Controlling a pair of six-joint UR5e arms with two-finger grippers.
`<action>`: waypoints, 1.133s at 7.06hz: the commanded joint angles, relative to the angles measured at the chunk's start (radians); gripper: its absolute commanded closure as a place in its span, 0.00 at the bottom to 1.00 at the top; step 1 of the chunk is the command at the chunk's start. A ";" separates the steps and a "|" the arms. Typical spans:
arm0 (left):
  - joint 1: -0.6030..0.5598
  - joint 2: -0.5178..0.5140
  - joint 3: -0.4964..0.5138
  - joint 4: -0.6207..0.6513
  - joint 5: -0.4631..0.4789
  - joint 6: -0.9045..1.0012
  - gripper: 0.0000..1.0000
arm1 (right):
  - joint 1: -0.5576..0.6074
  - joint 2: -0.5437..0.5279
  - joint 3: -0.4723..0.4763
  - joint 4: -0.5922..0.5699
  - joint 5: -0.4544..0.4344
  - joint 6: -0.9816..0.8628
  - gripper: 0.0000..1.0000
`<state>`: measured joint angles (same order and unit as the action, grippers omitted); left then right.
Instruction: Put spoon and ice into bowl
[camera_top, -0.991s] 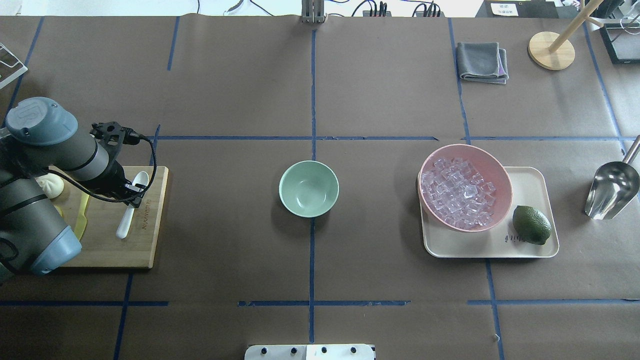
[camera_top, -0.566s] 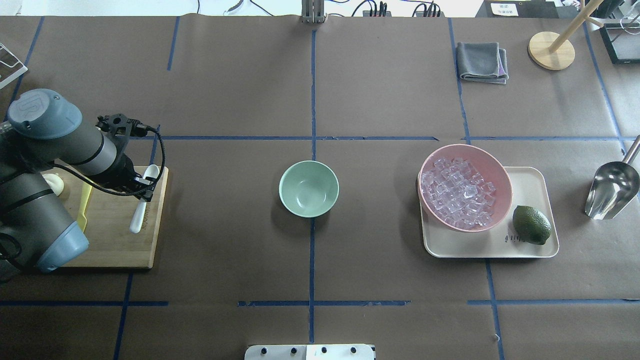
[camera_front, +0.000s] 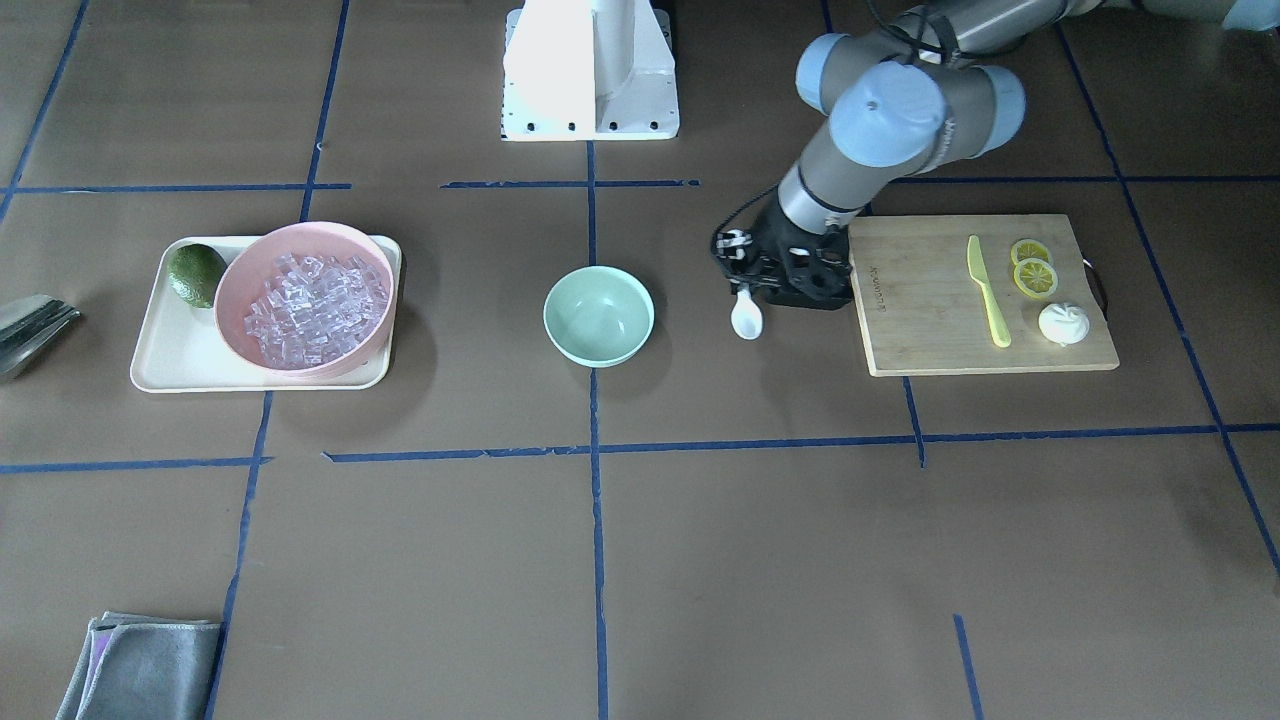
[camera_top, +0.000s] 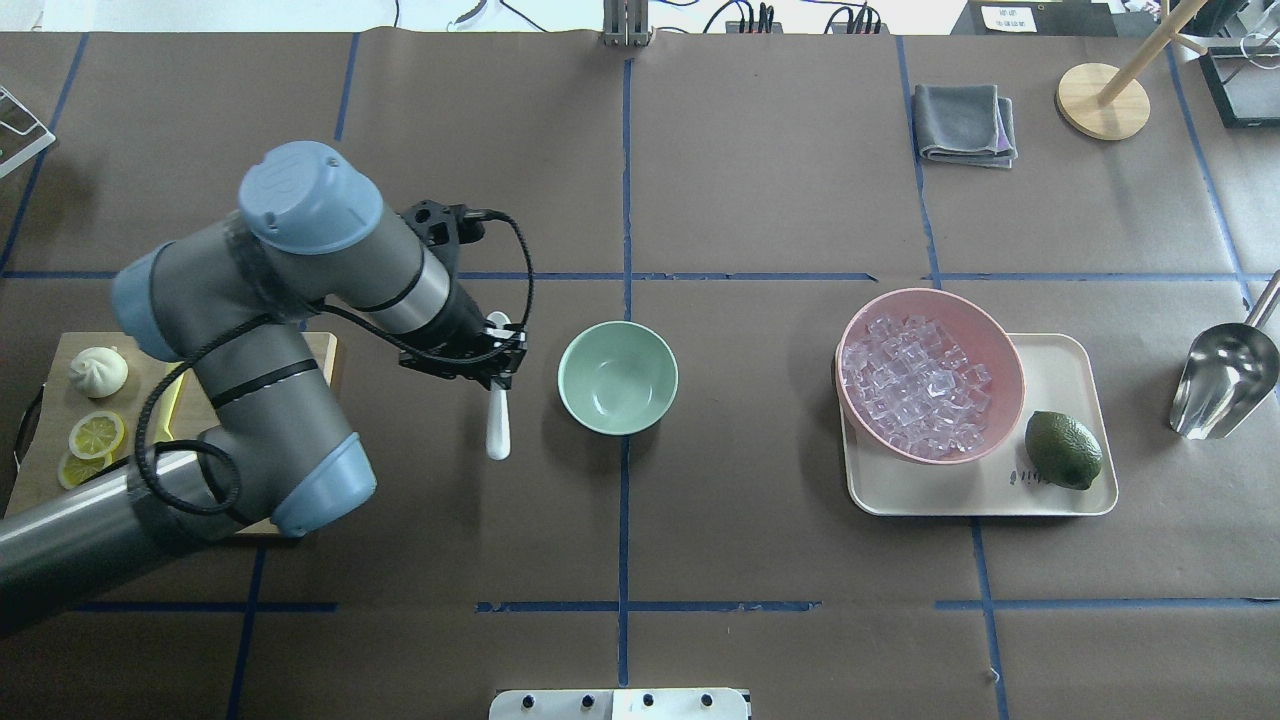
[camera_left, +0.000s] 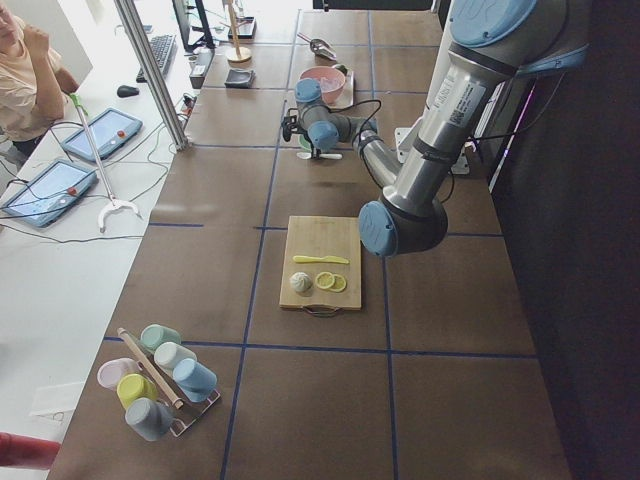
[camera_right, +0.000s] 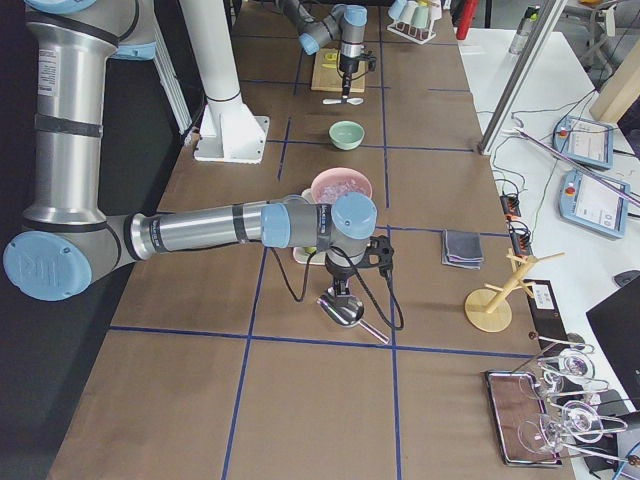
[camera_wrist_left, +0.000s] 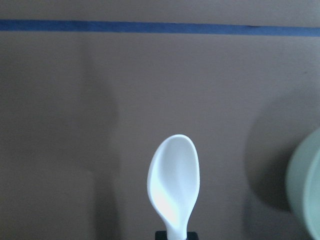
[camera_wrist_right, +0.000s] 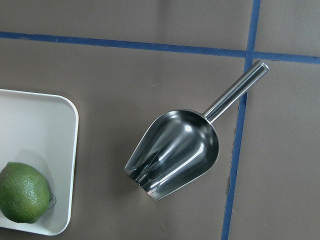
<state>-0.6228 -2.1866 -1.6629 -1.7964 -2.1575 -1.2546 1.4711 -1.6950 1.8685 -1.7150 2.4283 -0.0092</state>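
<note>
My left gripper is shut on the white spoon and holds it above the table just left of the mint-green bowl, which is empty. In the front view the gripper holds the spoon with its scoop toward the camera. The left wrist view shows the scoop and the bowl's rim at the right. The ice fills the pink bowl. My right gripper hangs over a metal scoop; I cannot tell whether it is open or shut.
A wooden cutting board carries a yellow knife, lemon slices and a bun. The pink bowl sits on a cream tray with a lime. A grey cloth and wooden stand lie at the back right.
My left arm has lifted the spoon off the cutting board and carried it rightward to just beside the mint-green bowl. Nothing else has moved.
</note>
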 joint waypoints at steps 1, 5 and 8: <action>0.029 -0.206 0.185 0.000 0.004 -0.072 1.00 | -0.002 0.000 0.000 0.000 0.000 0.000 0.00; 0.032 -0.196 0.192 -0.008 0.007 -0.063 0.25 | -0.003 0.000 0.000 0.000 0.000 0.001 0.00; 0.028 -0.183 0.155 -0.001 0.022 -0.072 0.01 | -0.031 0.003 0.015 0.000 0.014 0.006 0.00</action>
<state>-0.5919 -2.3782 -1.4865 -1.8016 -2.1393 -1.3238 1.4551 -1.6934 1.8723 -1.7150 2.4321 -0.0058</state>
